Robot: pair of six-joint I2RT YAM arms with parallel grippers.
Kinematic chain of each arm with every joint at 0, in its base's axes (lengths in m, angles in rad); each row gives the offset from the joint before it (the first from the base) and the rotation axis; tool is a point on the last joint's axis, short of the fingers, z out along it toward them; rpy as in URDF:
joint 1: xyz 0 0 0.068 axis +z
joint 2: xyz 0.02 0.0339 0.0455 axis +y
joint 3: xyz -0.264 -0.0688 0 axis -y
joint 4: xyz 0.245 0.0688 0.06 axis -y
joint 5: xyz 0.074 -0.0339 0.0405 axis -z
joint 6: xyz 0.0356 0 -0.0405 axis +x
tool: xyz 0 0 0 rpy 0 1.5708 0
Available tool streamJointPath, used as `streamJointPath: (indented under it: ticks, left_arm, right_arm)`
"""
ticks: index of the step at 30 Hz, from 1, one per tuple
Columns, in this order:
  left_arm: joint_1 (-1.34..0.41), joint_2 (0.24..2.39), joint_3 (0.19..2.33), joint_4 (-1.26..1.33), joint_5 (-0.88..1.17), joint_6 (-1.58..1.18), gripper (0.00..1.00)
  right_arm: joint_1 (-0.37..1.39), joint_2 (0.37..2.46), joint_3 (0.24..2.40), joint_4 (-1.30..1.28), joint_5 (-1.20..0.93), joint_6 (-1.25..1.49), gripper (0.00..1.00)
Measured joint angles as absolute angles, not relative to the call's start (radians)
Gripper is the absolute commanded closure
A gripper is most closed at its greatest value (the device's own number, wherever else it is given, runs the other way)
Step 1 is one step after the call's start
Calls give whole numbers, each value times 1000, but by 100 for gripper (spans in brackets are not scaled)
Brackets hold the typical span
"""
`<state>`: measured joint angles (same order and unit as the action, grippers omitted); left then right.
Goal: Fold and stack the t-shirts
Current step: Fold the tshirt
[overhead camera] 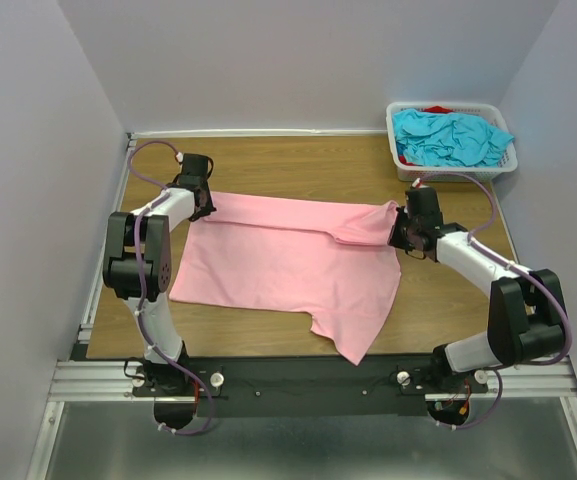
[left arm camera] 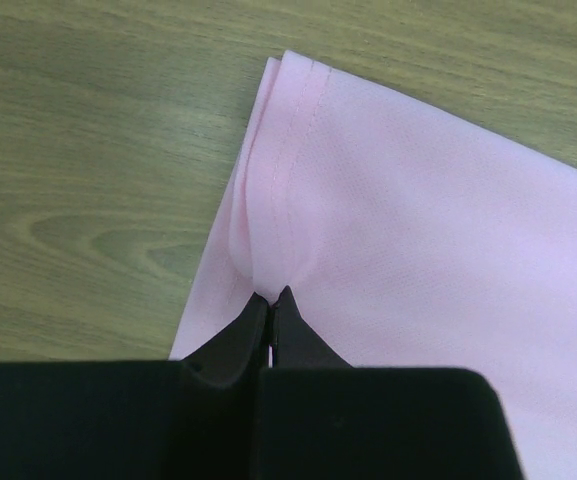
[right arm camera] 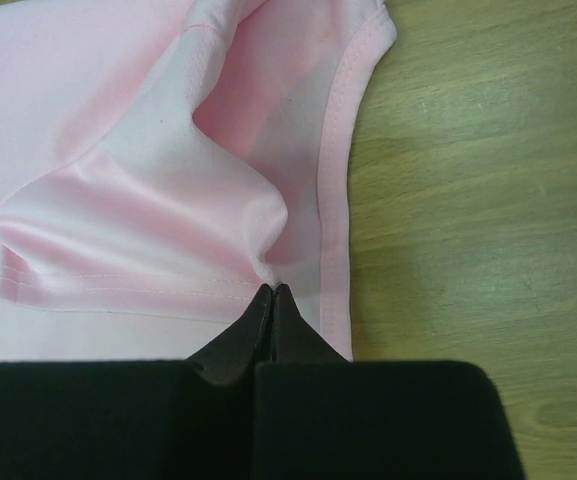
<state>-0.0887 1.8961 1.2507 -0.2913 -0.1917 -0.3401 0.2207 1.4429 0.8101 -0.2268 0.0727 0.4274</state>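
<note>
The pink t-shirt lies spread on the wooden table between my two arms. Most of it is flat, and one part trails toward the near edge. My left gripper is at the shirt's far left corner. Its jaws are pressed together on a small pinch of the pink cloth, right at the stitched hem, and the fabric puckers slightly where I bite it. From that wrist I see bare wood to the left of the shirt and smooth pink to the right. My right gripper is at the shirt's far right side. Its jaws are likewise closed tight on the cloth, and no gap shows between the tips. In front of them the fabric rises into a raised fold, with a sewn border running along its right side and table wood beyond it. Seen from above, both grips sit at about the same depth on the table, with the shirt's far edge running between them. Well apart from the shirt, a white slotted basket sits at the far right corner of the table. It holds crumpled turquoise t-shirts, and a bit of red cloth shows behind them.
</note>
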Motion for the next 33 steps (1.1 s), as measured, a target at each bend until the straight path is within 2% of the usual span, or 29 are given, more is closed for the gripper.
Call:
streamJointPath:
  ticks: [19, 21, 22, 24, 27, 29, 31, 32, 33]
  left_arm:
    - [-89, 1876, 1223, -341, -233, -363, 100]
    - [-89, 1872, 1220, -341, -236, -365, 100]
    - [-89, 1872, 1218, -341, -236, -366, 100]
    - [-89, 1872, 1209, -340, -237, -371, 93]
    - [-89, 1868, 1188, -341, -241, -386, 72]
    - [-89, 1852, 1170, -340, -249, -393, 61]
    - [-88, 1824, 1152, -342, -253, -398, 56]
    - [-87, 1803, 1142, -341, -253, -403, 48]
    - [-87, 1785, 1135, -342, -254, -408, 45]
  right_arm:
    - [221, 1425, 765, -260, 49, 449, 99]
    - [221, 1425, 765, -262, 46, 449, 98]
    - [221, 1425, 763, -262, 42, 449, 94]
    - [221, 1425, 758, -264, 34, 450, 86]
    - [221, 1418, 748, -277, 22, 452, 70]
    - [221, 1402, 747, -292, 20, 455, 59]
    - [221, 1382, 748, -294, 20, 454, 53]
    - [221, 1373, 751, -300, 21, 455, 49]
    - [221, 1367, 759, -305, 25, 456, 48]
